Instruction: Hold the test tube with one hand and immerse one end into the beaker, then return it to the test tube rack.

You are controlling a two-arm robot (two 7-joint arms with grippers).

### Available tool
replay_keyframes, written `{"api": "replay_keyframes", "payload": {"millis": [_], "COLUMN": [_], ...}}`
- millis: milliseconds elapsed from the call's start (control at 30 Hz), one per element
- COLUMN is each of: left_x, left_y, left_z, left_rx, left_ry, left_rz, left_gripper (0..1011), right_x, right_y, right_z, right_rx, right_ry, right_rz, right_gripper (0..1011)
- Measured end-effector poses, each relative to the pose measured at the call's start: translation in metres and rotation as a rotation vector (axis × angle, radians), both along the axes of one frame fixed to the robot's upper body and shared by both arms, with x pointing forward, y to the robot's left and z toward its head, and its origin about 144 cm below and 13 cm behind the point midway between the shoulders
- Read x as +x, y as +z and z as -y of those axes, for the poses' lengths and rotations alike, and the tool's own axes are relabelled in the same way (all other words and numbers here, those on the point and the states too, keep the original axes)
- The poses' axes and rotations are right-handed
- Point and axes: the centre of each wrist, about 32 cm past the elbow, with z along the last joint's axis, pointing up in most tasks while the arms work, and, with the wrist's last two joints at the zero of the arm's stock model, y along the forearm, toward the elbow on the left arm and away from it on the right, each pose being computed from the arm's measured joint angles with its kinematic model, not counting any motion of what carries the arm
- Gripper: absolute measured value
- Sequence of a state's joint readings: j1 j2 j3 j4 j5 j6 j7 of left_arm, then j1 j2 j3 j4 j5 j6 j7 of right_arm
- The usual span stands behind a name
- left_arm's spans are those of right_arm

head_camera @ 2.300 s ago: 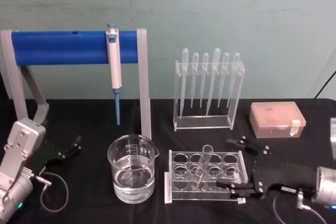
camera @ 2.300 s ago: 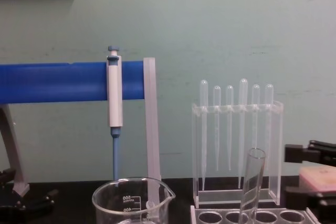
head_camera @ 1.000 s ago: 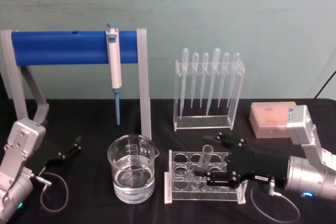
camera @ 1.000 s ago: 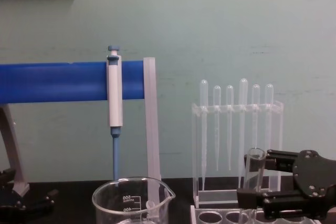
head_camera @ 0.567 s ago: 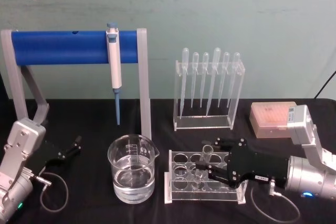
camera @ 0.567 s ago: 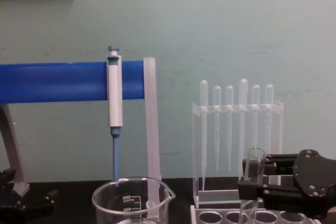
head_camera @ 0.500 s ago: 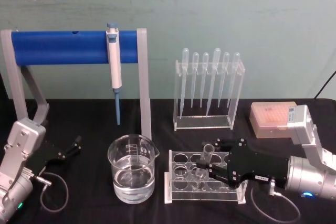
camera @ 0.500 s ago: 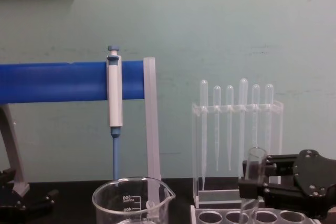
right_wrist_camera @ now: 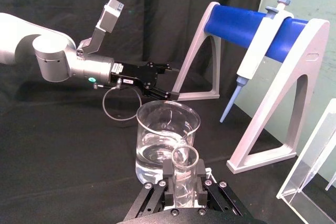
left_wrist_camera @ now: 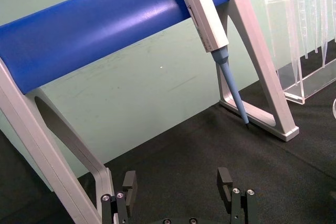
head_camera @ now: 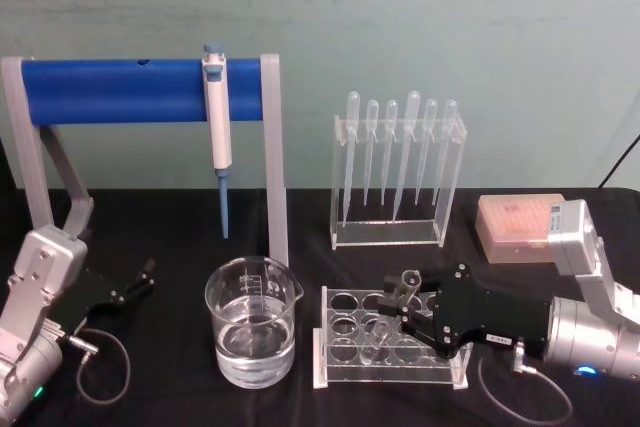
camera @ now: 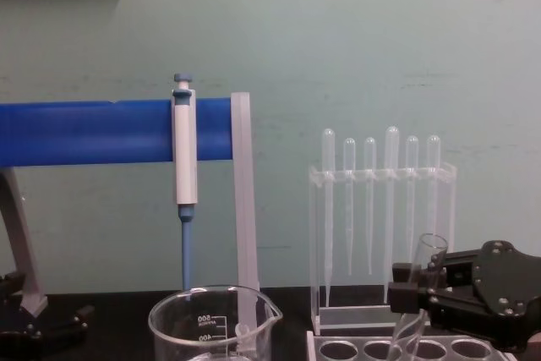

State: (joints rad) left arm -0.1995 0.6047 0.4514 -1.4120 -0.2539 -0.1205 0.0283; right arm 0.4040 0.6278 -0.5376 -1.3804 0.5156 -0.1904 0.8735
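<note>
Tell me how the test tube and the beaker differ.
The test tube is slim and tilted; the beaker is wide and upright. The right gripper pinches the test tube at the rack, while the beaker stands free on the table. The beaker holds clear liquid and bears white marks; the test tube is plain. Both are clear glass. The left gripper sits open, far left.

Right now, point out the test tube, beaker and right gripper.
test tube (camera: 429, 256), chest view, upper wall just below the rim.
beaker (head_camera: 250, 294), head view, front glass wall.
right gripper (head_camera: 393, 313), head view, midway between its fingers.
</note>
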Motion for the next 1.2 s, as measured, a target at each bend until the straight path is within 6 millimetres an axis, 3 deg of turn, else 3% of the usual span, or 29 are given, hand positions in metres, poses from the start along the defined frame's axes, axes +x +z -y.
{"api": "replay_keyframes", "payload": {"millis": [500, 1200], "left_x": [0.000, 0.000], "left_y": [0.000, 0.000], "left_z": [0.000, 0.000], "left_rx": [0.000, 0.000], "left_ry": [0.000, 0.000], "left_rz": [0.000, 0.000], "left_gripper": [1000, 1000], "right_x": [-0.002, -0.006], "right_y": [0.016, 0.091], "right_z": [0.000, -0.003], "right_rx": [-0.015, -0.084], "right_ry": [0.014, -0.009], "right_rz": [-0.001, -0.021], "right_gripper": [226, 227]}}
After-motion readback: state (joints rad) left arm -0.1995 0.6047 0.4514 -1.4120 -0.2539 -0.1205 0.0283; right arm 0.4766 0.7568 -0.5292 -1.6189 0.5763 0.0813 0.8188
